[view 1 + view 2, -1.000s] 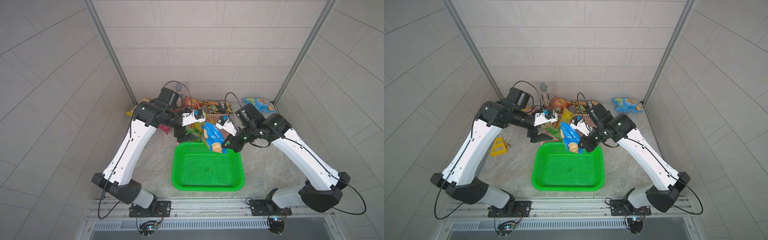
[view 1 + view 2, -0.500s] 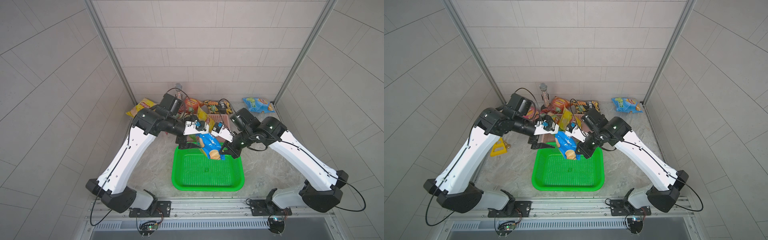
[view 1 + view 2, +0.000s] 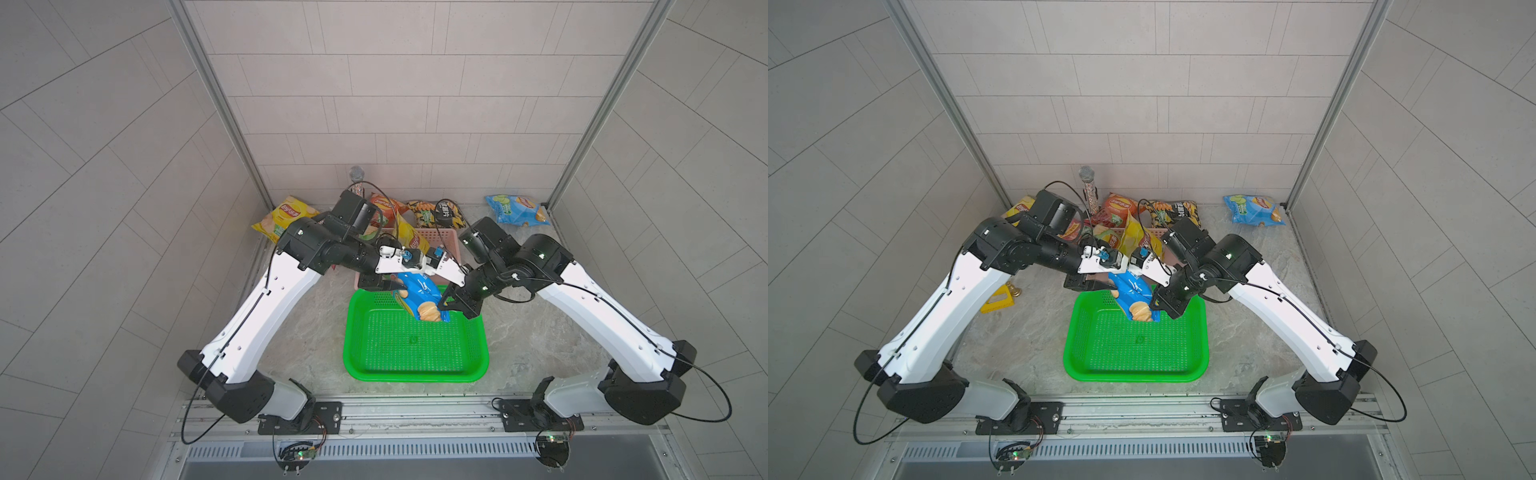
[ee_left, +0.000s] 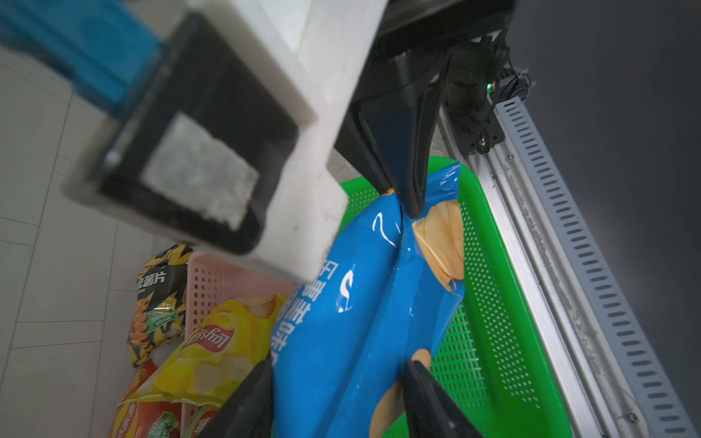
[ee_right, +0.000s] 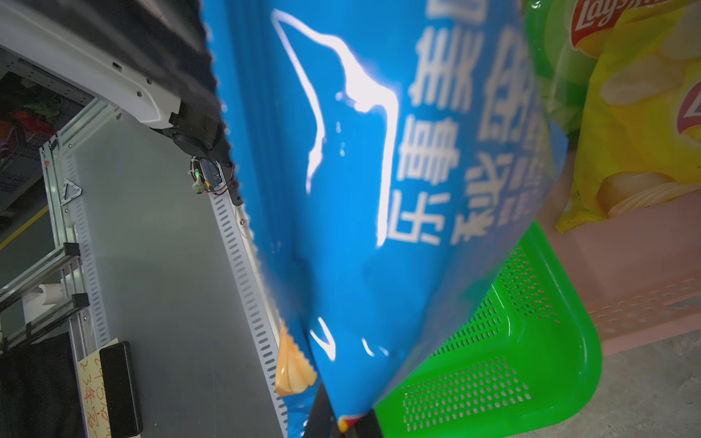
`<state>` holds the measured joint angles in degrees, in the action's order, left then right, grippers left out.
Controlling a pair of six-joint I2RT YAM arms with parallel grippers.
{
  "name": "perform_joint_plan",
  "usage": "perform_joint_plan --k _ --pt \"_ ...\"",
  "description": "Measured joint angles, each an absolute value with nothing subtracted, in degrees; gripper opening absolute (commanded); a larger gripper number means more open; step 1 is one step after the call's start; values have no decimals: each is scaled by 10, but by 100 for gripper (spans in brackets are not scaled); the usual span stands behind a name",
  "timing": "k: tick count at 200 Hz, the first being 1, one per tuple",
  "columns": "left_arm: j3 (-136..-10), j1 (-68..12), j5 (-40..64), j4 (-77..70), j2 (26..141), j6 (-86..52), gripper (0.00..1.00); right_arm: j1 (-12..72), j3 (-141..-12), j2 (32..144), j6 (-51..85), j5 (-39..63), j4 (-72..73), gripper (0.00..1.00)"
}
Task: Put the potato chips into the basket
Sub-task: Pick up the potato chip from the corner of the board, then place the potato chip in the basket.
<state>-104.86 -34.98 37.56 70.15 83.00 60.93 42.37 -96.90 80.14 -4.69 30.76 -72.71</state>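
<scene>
On a marbled stone tabletop (image 3: pixel 316 332), boxed in by grey tiled walls on three sides, a green basket (image 3: pixel 415 353) sits near the front. It is just behind the aluminium rail (image 3: pixel 415 411) that carries both arm bases. A pink basket (image 3: pixel 442 239) stands right behind it, with a propped yellow bag (image 3: pixel 409 240) inside. Along the back wall lie a flat yellow bag (image 3: pixel 286 216), a red bag (image 3: pixel 386 203) and a black bag (image 3: pixel 436 212). A light-blue bag (image 3: pixel 515 210) lies well apart in the far right corner. A glittery microphone (image 3: pixel 1087 187) stands upright at the back, and a yellow triangular piece (image 3: pixel 1000 297) lies by the left wall.

Both arms rise from their bases, bend at the elbow and reach inward, meeting above the green basket's far rim. Between them hangs the blue chip bag (image 3: pixel 419 293), tilted, its lower end with the printed chips over the far part of the mesh. The right end effector (image 3: pixel 445 303) is closed on that lower end, pinching the foil beside the printed chips. The left end effector (image 4: pixel 337 394) straddles the bag's other end, one finger on each side with foil filling the gap. Whether the fingers press it I cannot tell.

The two wrists sit close together, with the pink basket's rim just behind them. Most of the green mesh floor shows toward the front rim, and bare tabletop lies on both sides of the green basket.
</scene>
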Motion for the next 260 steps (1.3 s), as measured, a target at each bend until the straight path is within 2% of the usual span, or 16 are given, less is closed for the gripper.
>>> perform_joint_plan --k 27,65,84,91,110,123,154,161,212,260 --pt "-1049 -353 366 701 831 609 45 424 -971 802 -47 304 -728 0" --pt "-1049 -355 354 701 832 601 13 424 -976 804 -45 281 -727 0" --pt "-1049 -357 349 701 834 596 4 424 -976 804 -40 262 -722 5" --pt "-1049 -357 347 701 835 594 0 424 -976 804 -38 256 -720 11" --pt "-1049 -357 341 701 838 586 0 423 -976 804 -30 238 -716 39" --pt "-1049 -358 334 700 839 579 0 422 -976 804 -22 224 -711 49" --pt "-1049 -358 310 679 841 536 0 390 -976 793 6 176 -700 52" --pt "-1049 -358 302 670 843 521 0 375 -976 787 15 164 -696 56" --pt "-1086 -358 244 611 910 352 0 188 -931 685 107 63 -645 59" --pt "-1163 -358 192 549 1002 130 0 172 -814 619 176 94 -577 59"
